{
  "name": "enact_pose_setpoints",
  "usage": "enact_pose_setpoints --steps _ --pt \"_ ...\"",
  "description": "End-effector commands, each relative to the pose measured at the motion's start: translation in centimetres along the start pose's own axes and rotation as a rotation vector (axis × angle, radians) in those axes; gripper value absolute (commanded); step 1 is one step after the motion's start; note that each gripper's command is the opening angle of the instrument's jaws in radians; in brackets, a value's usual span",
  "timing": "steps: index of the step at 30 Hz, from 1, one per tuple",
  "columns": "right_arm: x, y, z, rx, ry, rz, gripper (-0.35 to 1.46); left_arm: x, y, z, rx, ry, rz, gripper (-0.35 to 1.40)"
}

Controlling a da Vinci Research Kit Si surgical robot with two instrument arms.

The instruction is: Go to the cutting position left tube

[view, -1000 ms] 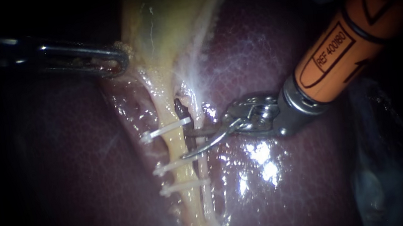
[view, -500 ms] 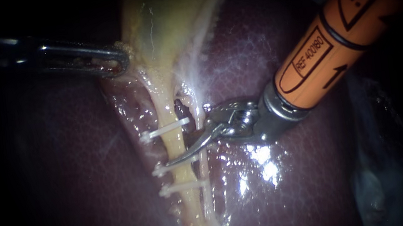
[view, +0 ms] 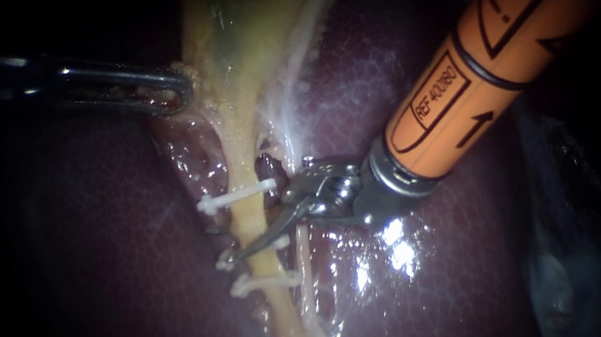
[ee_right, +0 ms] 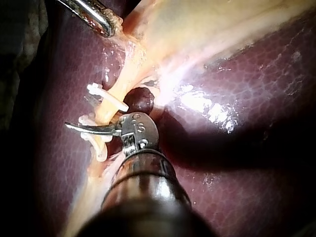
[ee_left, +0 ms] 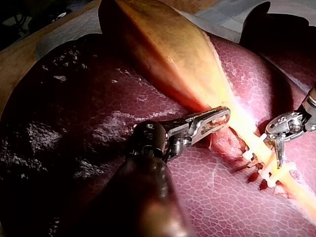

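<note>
Endoscope view: where is the right instrument (view: 252, 239)?

Blades spread, 1 crossing the left tube (view: 249, 212) between 2 clips (view: 236, 196). Left instrument (view: 177, 92) pinches the gallbladder (view: 242, 40) edge, above the liver (view: 475, 269).

The right instrument (view: 238, 251) wears an orange sleeve (view: 470, 83) printed with black outlines — a triangle, an arrow, a rounded frame — then a steel collar (view: 390, 181), a bright hinged wrist and a slim curved tip. The left instrument (view: 184, 91) is dark, glossy metal ending in a slotted loop.
</note>
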Motion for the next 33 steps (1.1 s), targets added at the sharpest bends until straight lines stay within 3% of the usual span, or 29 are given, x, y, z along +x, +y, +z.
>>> enact_pose_setpoints --steps 1,6,18,33 --pt "0.01 0.01 0.01 0.004 0.004 -0.006 1.29 0.00 0.00 0.00 0.000 0.000 0.000 -0.35" --pt "0.07 -0.01 0.07 0.016 0.019 -0.019 1.30 0.00 0.00 0.00 0.000 0.000 0.000 -0.35" --pt "0.39 -0.43 0.15 0.036 0.064 -0.053 1.30 0.00 0.00 0.00 0.000 0.000 0.000 -0.35" --pt "0.38 -0.41 0.14 0.036 0.063 -0.071 1.30 0.01 0.01 0.01 -0.001 0.003 0.001 -0.35"
